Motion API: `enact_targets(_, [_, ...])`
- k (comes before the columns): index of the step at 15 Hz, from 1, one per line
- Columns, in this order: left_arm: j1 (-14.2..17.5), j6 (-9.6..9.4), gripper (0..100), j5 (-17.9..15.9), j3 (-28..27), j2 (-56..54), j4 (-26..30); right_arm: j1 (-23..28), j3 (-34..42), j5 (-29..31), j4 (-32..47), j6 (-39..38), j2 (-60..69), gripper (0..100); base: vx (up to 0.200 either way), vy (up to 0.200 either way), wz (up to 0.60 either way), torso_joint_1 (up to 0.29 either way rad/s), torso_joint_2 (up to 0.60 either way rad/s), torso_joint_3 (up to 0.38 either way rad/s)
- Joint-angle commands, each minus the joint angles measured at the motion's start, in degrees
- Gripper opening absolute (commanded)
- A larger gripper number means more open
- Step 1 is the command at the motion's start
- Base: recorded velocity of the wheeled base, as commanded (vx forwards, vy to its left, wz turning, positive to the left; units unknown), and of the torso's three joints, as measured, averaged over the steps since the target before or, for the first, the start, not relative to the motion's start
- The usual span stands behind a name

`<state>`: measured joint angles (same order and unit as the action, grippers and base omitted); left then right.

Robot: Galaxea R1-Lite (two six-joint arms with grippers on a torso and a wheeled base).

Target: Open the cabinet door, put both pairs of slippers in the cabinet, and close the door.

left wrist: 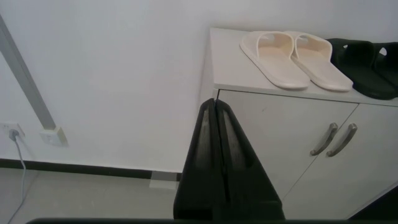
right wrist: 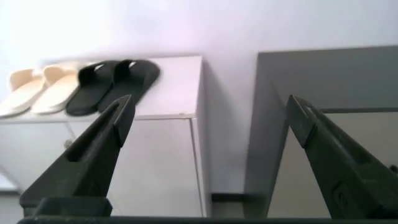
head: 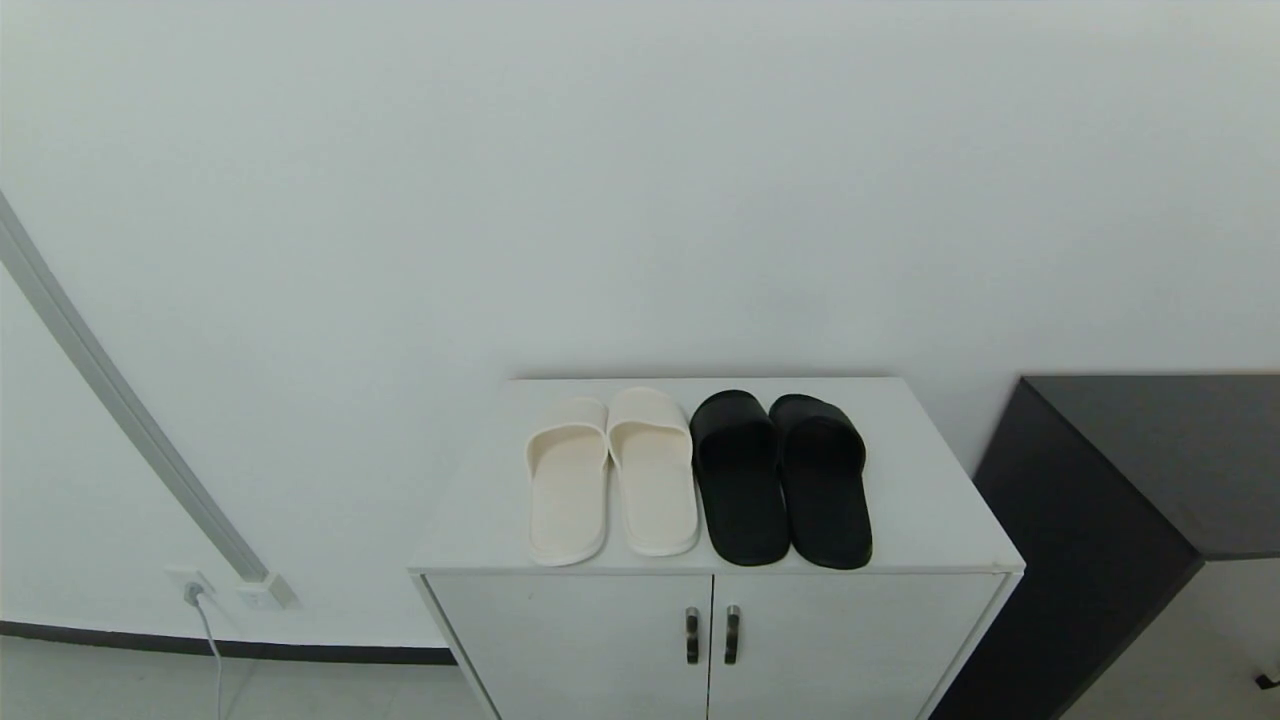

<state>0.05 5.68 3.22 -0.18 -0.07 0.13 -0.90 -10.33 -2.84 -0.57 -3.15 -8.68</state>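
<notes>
A white cabinet [head: 500, 500] stands against the wall with both doors closed; two dark handles [head: 711, 634] meet at the middle. On its top lie a cream pair of slippers [head: 610, 475] on the left and a black pair [head: 780, 480] on the right, toes toward the wall. My left gripper [left wrist: 216, 106] is shut, fingers pressed together, held off the cabinet's left front corner [left wrist: 215, 93]. My right gripper [right wrist: 208, 109] is open wide, off the cabinet's right side [right wrist: 168, 162]. The slippers also appear as cream [left wrist: 292, 56], [right wrist: 37, 90] and black [left wrist: 367, 62], [right wrist: 115, 81].
A dark grey cabinet [head: 1120, 520] stands close to the right of the white one. On the left wall a grey conduit [head: 110, 400] runs down to sockets [head: 190, 585] with a plugged cable. Open floor lies left of the cabinet.
</notes>
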Motion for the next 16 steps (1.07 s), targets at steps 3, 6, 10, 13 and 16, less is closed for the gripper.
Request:
enact_targets(3, [0.0,0.03,0,-0.1,0.0,0.1,0.0,-2.3,-1.8,-4.2,-9.3,0.0,-25.3,100,0.000,0.000,0.00,0.000,0.00,0.000])
enact_targets(6, [0.0,0.03,0,-0.1,0.0,0.1,0.0,-3.5,-3.0,-4.0,-23.8,0.3,-40.8,100,0.000,0.000,0.00,0.000,0.00,0.000])
enact_targets(10, [0.0,0.03,0,-0.1,0.0,0.1,0.0,-9.9,-8.5,-1.9,-31.2,0.1,-53.6,100,0.000,0.000,0.00,0.000,0.00,0.000])
enact_targets(13, [0.0,0.03,0,-0.1,0.0,0.1,0.0,-20.7,-14.3,5.7,-31.9,-1.1,-61.2,100,0.000,0.000,0.00,0.000,0.00,0.000])
enact_targets(16, [0.0,-0.06,0,-0.1,0.0,0.1,0.0,-29.5,-20.3,11.6,-33.0,-3.4,-68.5,100,0.000,0.000,0.00,0.000,0.00,0.000])
